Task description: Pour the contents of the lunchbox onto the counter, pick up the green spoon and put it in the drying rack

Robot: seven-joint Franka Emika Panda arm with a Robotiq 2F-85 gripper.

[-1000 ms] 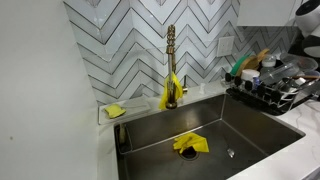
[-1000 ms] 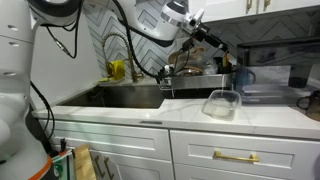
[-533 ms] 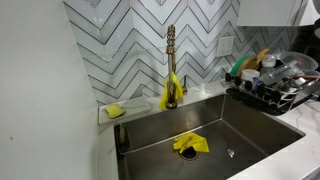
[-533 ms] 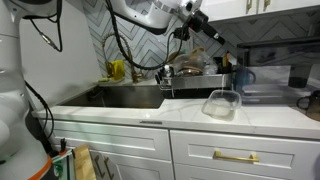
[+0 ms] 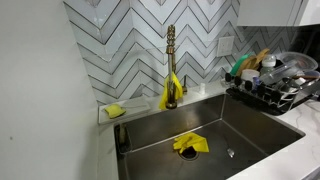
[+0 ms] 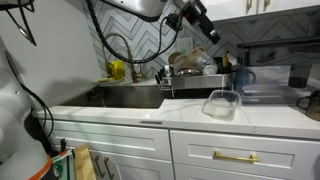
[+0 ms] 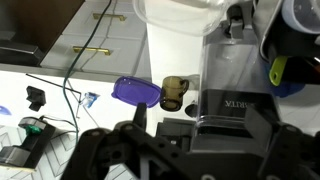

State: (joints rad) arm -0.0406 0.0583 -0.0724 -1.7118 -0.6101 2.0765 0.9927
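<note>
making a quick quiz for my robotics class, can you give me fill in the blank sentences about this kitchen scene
1. The cloth lying in the sink basin is ___.
2. The clear container stands on the white ___.
3. In an exterior view the gripper hangs ___ than the drying rack.
Missing words: yellow; counter; higher.

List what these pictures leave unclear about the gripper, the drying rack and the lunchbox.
- Gripper: small and dark in an exterior view; whether the jaws are open cannot be told.
- Drying rack: cut off by the frame's right edge in an exterior view; its crowded contents cannot be told apart.
- Clear lunchbox: too small in an exterior view to show anything inside.
</note>
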